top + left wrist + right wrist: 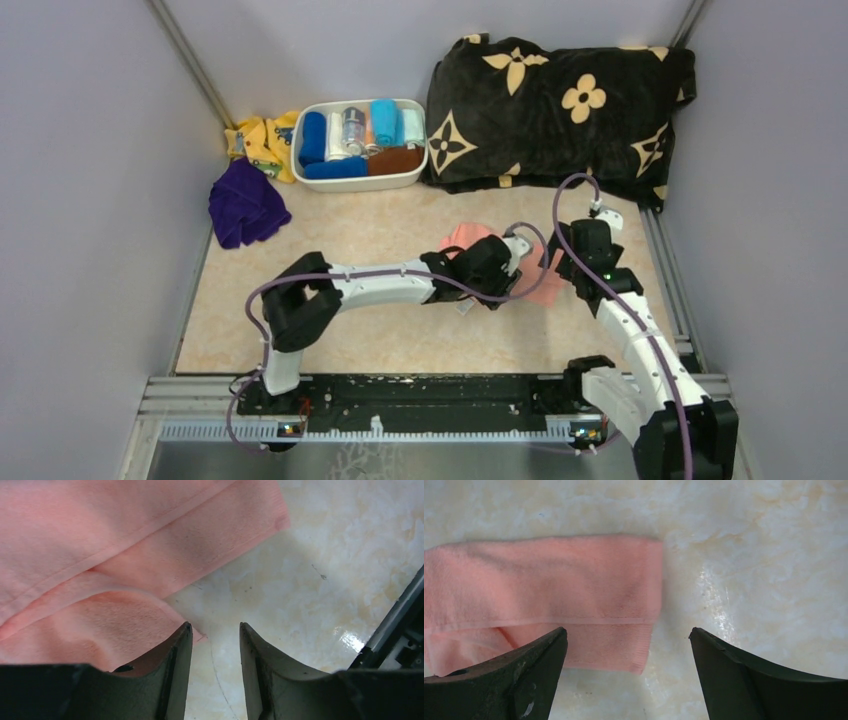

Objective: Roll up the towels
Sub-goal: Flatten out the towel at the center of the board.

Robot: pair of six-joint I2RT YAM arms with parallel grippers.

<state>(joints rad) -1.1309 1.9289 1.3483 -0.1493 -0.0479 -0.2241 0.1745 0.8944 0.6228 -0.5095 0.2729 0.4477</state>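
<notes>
The salmon pink towel (460, 238) lies folded flat mid-table, mostly hidden under both grippers. In the left wrist view the pink towel (125, 545) fills the upper left, and my left gripper (215, 626) is open by a narrow gap with nothing between its jaws; its left fingertip sits over a towel corner. In the right wrist view the pink towel (549, 580) is a folded band, and my right gripper (626, 630) is wide open above its right end. The purple towel (243, 203) lies crumpled at the far left, away from both grippers (520, 250) (572, 258).
A white bin (412, 178) holding several rolled towels stands at the back. A yellow patterned cloth (262, 140) lies left of it. A big black blanket with tan flowers (560, 105) fills the back right. Grey walls close in both sides. Part of the right arm (395, 625) shows beside my left gripper.
</notes>
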